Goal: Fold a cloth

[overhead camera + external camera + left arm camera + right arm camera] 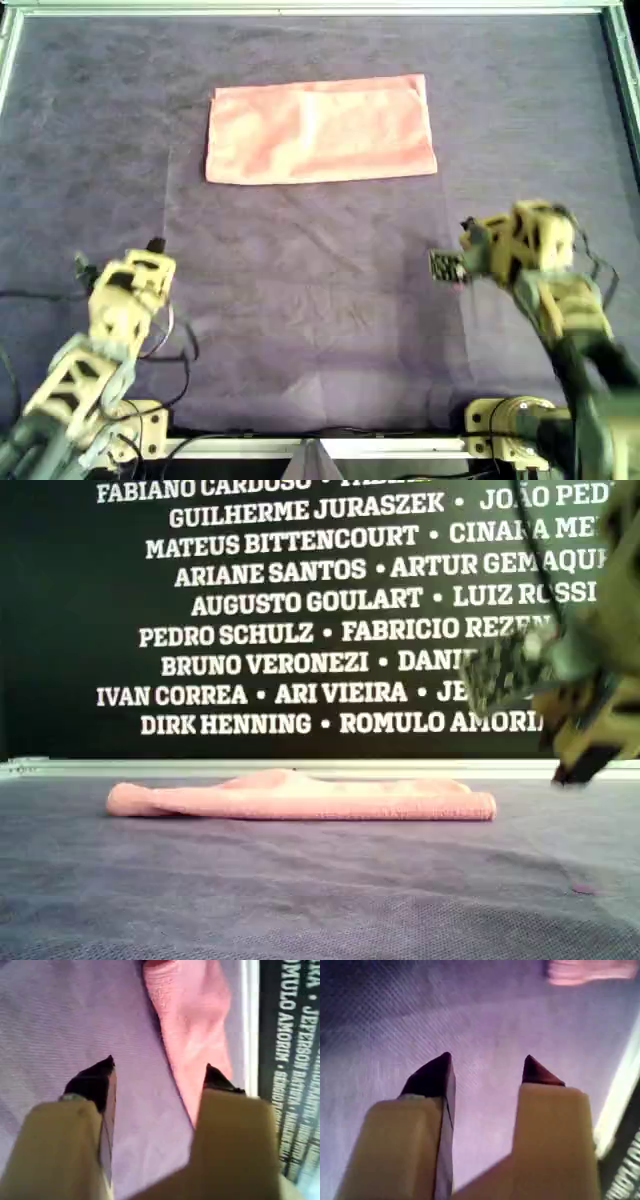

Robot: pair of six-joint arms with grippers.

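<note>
Nearest the overhead view's bottom edge, the left end effector (152, 250) and the right end effector (447, 266) hover over the dark purple felt mat (320, 330) — both with fingers spread apart and nothing between them, as the wrist views show. Farther back, well apart from both, the salmon-pink cloth (320, 130) lies folded into a flat rectangle near the mat's far edge — beyond it stands a black wall printed with white names (300, 610).

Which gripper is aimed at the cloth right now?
The left gripper: the cloth lies just beyond its open jaws, while the right gripper faces mostly mat.
</note>
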